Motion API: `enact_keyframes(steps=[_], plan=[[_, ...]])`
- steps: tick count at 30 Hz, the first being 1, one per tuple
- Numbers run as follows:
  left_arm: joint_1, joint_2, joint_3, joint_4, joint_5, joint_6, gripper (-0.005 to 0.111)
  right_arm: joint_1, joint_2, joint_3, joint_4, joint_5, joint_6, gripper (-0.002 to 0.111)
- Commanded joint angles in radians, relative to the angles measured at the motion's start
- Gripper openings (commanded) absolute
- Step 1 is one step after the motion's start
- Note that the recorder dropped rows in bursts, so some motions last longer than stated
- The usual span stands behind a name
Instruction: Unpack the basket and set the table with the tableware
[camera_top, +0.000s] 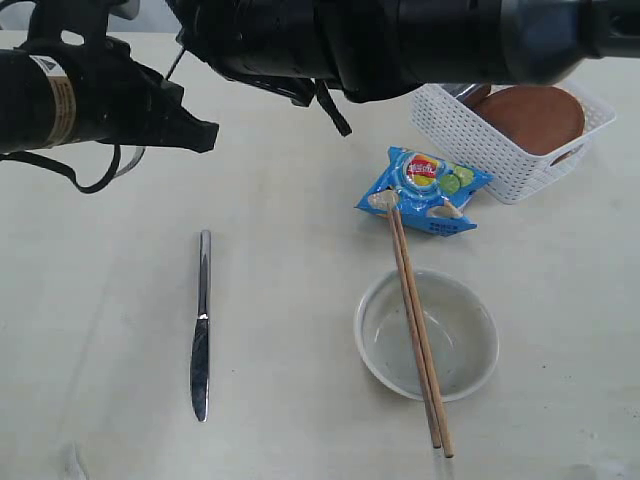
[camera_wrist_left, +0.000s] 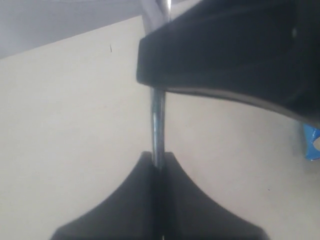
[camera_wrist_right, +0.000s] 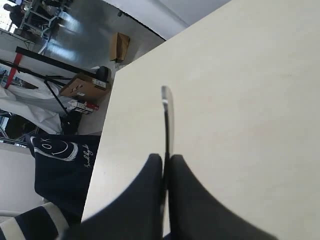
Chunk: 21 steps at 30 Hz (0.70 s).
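A slim steel fork handle (camera_wrist_left: 157, 117) hangs above the table (camera_top: 100, 290), its head partly hidden. My left gripper (camera_wrist_left: 158, 155) is shut on it, seen at the upper left in the exterior view (camera_top: 205, 130). My right gripper (camera_wrist_right: 165, 159) has reached across and is shut on the same fork (camera_wrist_right: 166, 117). The steel knife (camera_top: 201, 325) lies on the table at the left. The white bowl (camera_top: 465, 335) stands at the front right with the wooden chopsticks (camera_top: 418, 335) lying across it. The white basket (camera_top: 470, 135) at the back right holds the reddish-brown plate (camera_top: 530, 118).
A blue snack bag (camera_top: 425, 190) lies between basket and bowl, under the far ends of the chopsticks. The right arm (camera_top: 420, 40) spans the back of the table. The table's edge (camera_wrist_right: 107, 130) runs close beside the fork.
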<state>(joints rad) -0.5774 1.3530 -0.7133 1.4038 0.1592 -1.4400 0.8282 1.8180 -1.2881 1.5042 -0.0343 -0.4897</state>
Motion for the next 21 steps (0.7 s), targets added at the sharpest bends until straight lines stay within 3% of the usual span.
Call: enact_keyframes(steps=[1, 4, 6, 9, 11, 17, 21], plan=[[-0.006, -0.003, -0.005, 0.004, 0.008, 0.004, 0.000, 0.000, 0.000, -0.002, -0.007, -0.001, -0.006, 0.000], [-0.006, -0.003, -0.005, 0.004, 0.003, 0.024, 0.000, 0.000, 0.000, -0.002, -0.007, -0.001, -0.008, 0.000], [-0.006, -0.003, -0.005, 0.004, 0.003, 0.024, 0.006, 0.000, 0.000, -0.002, -0.007, -0.001, -0.008, 0.000], [-0.006, -0.003, -0.005, 0.004, -0.002, 0.024, 0.035, 0.000, 0.000, -0.002, -0.007, -0.001, -0.008, 0.000], [-0.006, -0.003, -0.005, 0.004, -0.002, 0.024, 0.047, 0.000, 0.000, -0.002, -0.007, -0.001, -0.008, 0.000], [-0.006, -0.015, -0.005, 0.004, -0.002, 0.024, 0.047, -0.026, 0.000, -0.002, -0.015, 0.010, -0.010, 0.000], [-0.006, -0.064, -0.005, 0.004, 0.003, 0.024, 0.047, -0.111, -0.006, -0.002, -0.015, 0.112, -0.012, 0.000]])
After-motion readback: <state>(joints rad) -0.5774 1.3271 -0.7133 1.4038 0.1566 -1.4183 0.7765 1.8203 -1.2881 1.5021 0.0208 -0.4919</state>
